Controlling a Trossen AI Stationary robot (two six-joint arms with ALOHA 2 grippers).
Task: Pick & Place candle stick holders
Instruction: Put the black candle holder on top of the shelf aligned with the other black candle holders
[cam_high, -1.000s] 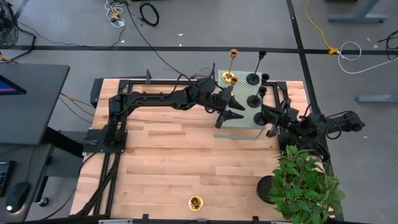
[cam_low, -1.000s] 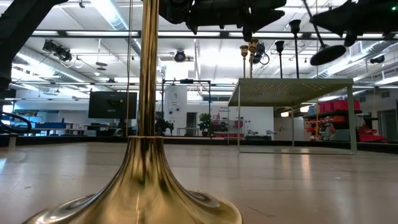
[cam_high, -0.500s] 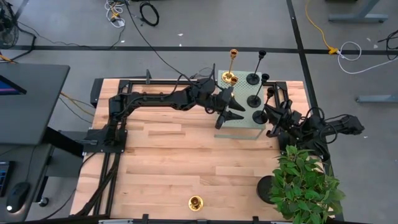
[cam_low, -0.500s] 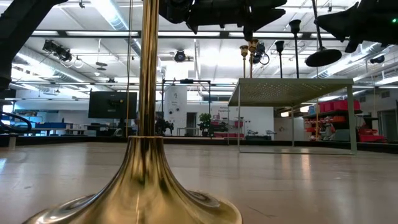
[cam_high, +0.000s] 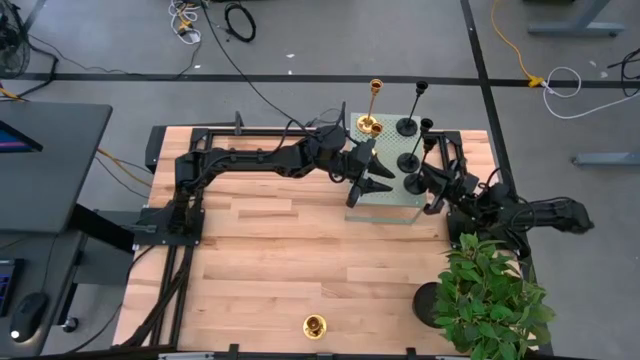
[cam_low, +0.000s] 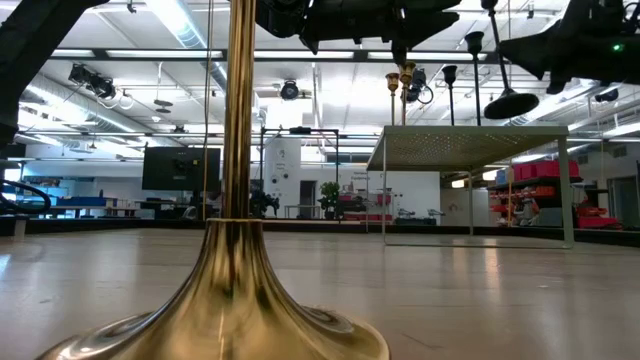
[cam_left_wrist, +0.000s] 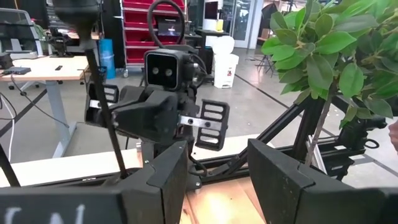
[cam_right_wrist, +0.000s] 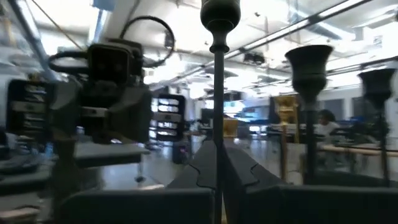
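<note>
My right gripper (cam_high: 430, 192) is shut on a matte black candlestick (cam_high: 412, 183) and holds it over the near right part of a pale perforated raised stand (cam_high: 385, 195). Two gold candlesticks (cam_high: 370, 125) and two black ones (cam_high: 407, 127) stand on their round bases on the stand's far and middle parts. My left gripper (cam_high: 367, 185) is open and empty above the stand's left edge. Another gold candlestick (cam_high: 314, 325) stands on its base near the table's near edge and fills the low view (cam_low: 235, 200). My right gripper pinches the black candlestick's thin stem (cam_right_wrist: 217, 124) between its two fingers, on the stem's lower part. The fingers come from the table's right and lie across the stem. The candlestick is nearly upright, its round base (cam_low: 510, 103) clear above the stand's top.
A black round pot (cam_high: 430, 300) with a leafy green plant (cam_high: 490, 300) stands at the table's near right corner, beside my right arm. Bare wood lies across the table's middle and left. The stand is on thin legs (cam_low: 570, 195).
My right gripper has gone down and a little toward the table's left and far edge with the black candlestick. The candlestick's base has sunk closer to the stand's top and stays clear of it.
</note>
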